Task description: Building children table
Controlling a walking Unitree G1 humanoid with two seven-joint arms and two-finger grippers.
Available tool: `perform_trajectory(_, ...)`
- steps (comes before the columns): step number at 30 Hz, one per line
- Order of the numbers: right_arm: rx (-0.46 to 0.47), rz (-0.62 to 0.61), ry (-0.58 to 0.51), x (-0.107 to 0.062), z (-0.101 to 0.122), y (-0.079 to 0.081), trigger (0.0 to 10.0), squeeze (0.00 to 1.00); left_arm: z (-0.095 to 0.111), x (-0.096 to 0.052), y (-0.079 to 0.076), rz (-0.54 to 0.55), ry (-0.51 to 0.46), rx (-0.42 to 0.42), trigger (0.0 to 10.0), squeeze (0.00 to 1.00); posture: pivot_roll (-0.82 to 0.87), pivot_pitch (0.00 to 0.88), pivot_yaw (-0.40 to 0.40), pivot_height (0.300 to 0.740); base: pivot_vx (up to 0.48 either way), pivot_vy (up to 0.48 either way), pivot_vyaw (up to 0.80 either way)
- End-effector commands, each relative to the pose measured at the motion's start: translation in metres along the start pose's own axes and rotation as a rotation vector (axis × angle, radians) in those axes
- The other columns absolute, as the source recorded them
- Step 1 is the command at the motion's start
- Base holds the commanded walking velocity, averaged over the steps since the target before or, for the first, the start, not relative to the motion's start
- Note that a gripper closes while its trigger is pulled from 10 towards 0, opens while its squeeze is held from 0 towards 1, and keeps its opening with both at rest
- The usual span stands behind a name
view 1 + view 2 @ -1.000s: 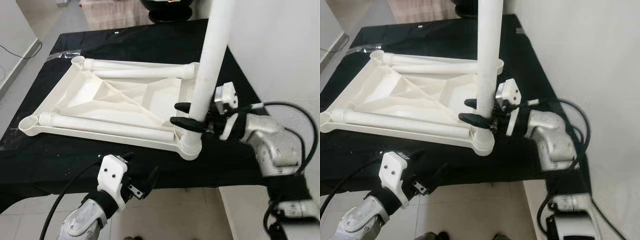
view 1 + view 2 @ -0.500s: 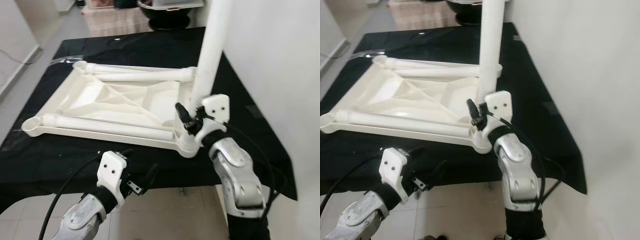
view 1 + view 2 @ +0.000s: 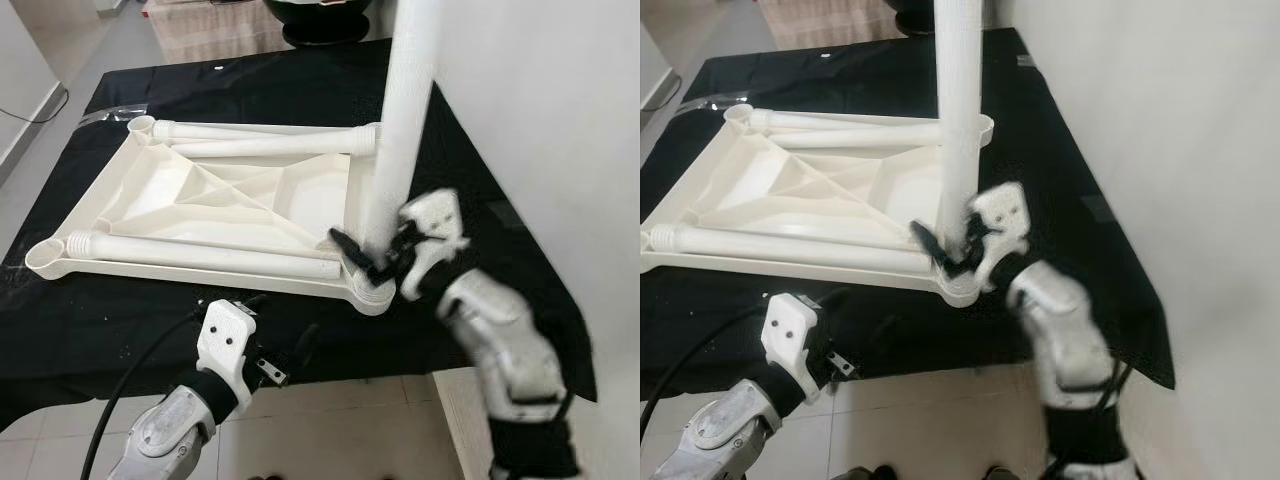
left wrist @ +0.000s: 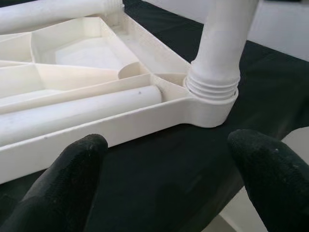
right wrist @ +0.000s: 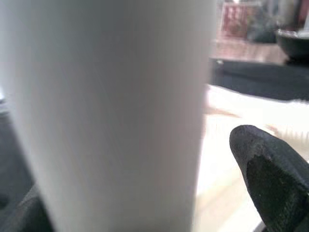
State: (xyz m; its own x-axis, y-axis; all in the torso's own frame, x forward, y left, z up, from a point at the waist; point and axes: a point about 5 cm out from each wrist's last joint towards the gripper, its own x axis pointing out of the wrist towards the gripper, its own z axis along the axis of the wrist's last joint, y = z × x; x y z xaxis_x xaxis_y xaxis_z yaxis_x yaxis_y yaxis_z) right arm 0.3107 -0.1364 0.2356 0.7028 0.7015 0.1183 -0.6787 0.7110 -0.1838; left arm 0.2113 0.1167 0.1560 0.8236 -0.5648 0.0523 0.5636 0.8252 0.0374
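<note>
At the bottom left of the head views, the left gripper point(image 3: 285, 350) is hovering just off the near edge of the desk point(image 3: 120, 330), its fingers point(image 4: 65, 181) standing wide apart and holding nothing. Its wrist view is looking between them at the near corner of the top point(image 4: 96, 130) and the threaded collar where the upright leg point(image 4: 219, 53) is entering its socket.

Just above that, at centre right, the right gripper point(image 3: 368, 262) is working at the foot of the leg point(image 3: 400, 130), right above the socket at the top's near right corner. Its fingers point(image 5: 270, 179) are sitting on either side of the tube; whether they are actually pinching it or only cupping it I cannot tell, since the arm is blurred. A second ago this arm was reaching in from the right with the fingers level around the leg; it has since swung round to the near side, and the wrist has rolled. That reads as a turning stroke, so the leg is probably being screwed into its thread. It is still standing upright in the same socket.

Further back, the top point(image 3: 230, 200) is lying upside down on the black desk, ribs showing. Three loose legs are lying inside it, one point(image 3: 200, 256) along the near rail, two point(image 3: 270, 147) along the far rail. So three legs likely remain to fit.
</note>
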Motion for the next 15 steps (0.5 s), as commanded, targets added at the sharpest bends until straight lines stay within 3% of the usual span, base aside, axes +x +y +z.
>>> perform_trajectory(1, 0.003, 0.178, 0.004, 0.002, -0.004, -0.001, 10.0, 0.00, -0.001, -0.003, -0.003, 0.002, 0.009, -0.003, 10.0, 0.00, 0.00, 0.202, 0.017, 0.740, 0.000, 0.000, 0.00)
perform_trajectory(3, 0.003, 0.178, 0.004, 0.002, -0.004, -0.001, 10.0, 0.00, -0.001, -0.003, -0.003, 0.002, 0.009, -0.003, 10.0, 0.00, 0.00, 0.202, 0.017, 0.740, 0.000, 0.000, 0.00)
perform_trajectory(5, -0.010, 0.293, 0.030, 0.004, -0.003, -0.014, 10.0, 0.00, -0.001, -0.005, -0.004, 0.009, 0.010, -0.006, 10.0, 0.00, 0.02, 0.214, 0.010, 0.740, 0.000, 0.000, 0.00)
perform_trajectory(8, 0.009, 0.343, 0.027, 0.012, 0.003, -0.028, 10.0, 0.00, 0.000, -0.008, -0.005, 0.014, 0.013, -0.009, 10.0, 0.00, 0.03, 0.222, 0.015, 0.740, 0.000, 0.000, 0.00)
perform_trajectory(13, 0.040, 0.403, 0.009, 0.017, 0.008, -0.031, 10.0, 0.00, 0.000, -0.011, -0.006, 0.015, 0.017, -0.010, 10.0, 0.00, 0.04, 0.226, 0.017, 0.740, 0.000, 0.000, 0.00)
perform_trajectory(14, 0.059, 0.446, 0.003, 0.018, 0.009, -0.030, 2.7, 0.00, 0.000, -0.012, -0.007, 0.014, 0.020, -0.010, 10.0, 0.00, 0.04, 0.228, 0.019, 0.740, 0.000, 0.000, 0.00)
perform_trajectory(15, 0.074, 0.489, 0.009, 0.019, 0.009, -0.028, 0.0, 0.00, 0.000, -0.013, -0.007, 0.012, 0.022, -0.011, 10.0, 0.00, 0.04, 0.230, 0.022, 0.740, 0.000, 0.000, 0.00)
